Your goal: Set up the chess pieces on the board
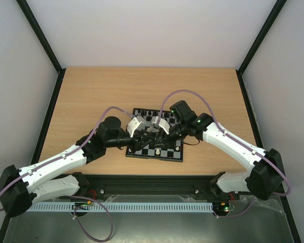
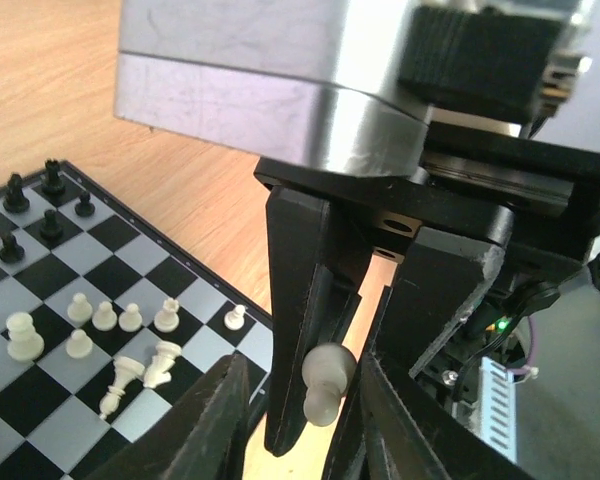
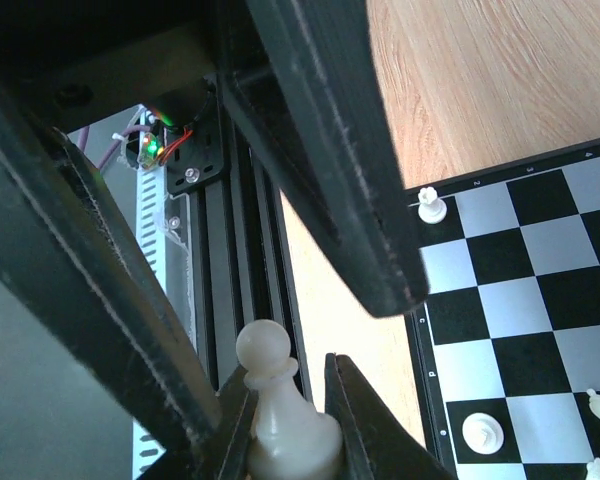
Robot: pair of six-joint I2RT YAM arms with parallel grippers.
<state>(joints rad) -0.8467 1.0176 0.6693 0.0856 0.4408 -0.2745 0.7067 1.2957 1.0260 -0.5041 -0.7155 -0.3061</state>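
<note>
Over the board [image 1: 167, 151], one cream pawn [image 3: 285, 410] clamped in the right tool, the left tool alongside, open around it.

The left arm [image 1: 66, 159] reaches toward 2 o'clock, the right arm [image 1: 233, 144] toward 10. The right pincer pinches one pawn, the left pincer [image 1: 143, 135] open around it.

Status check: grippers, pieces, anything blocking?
Right gripper pinching a white pawn. Left gripper straddles same pawn, open. Board partly set; two white pieces lie toppled. Nothing else in the way.
</note>
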